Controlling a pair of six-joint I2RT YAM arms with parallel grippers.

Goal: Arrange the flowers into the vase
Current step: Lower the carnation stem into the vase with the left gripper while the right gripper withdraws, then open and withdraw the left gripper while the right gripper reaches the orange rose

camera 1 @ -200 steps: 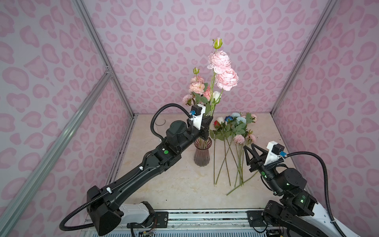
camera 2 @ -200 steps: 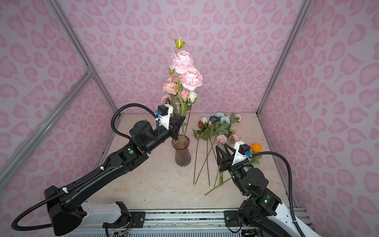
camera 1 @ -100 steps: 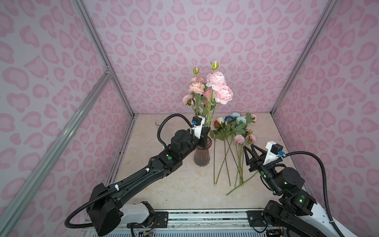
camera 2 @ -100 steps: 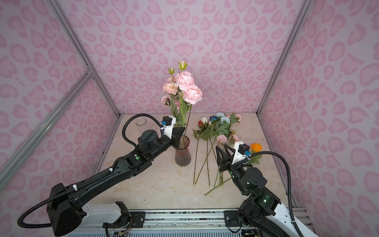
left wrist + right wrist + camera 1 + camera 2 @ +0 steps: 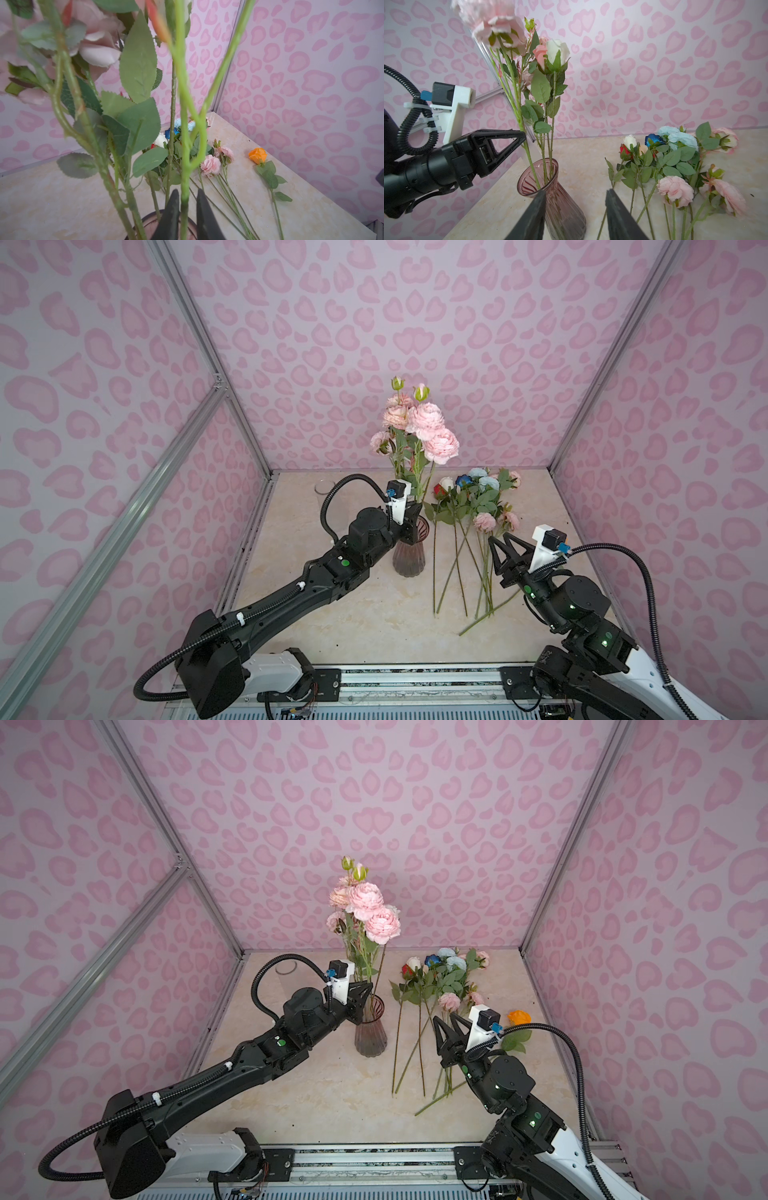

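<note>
Straddling a flower stem (image 5: 184,162) above the vase (image 5: 564,209), left gripper (image 5: 187,192) sits slightly parted (not clamped); right gripper (image 5: 576,191) gapes empty.

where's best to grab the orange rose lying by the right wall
Take the orange rose by its thin green stem, on the bare stretch below the lowest leaf, from straight above with the jaws across it. It lies flat on the beige marble tabletop, apart from the other loose flowers, and the bloom looks soft.

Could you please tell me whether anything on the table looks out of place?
Only mildly: the orange rose lies alone, well apart from the bunch of loose flowers. Nothing looks spilled or broken.
</note>
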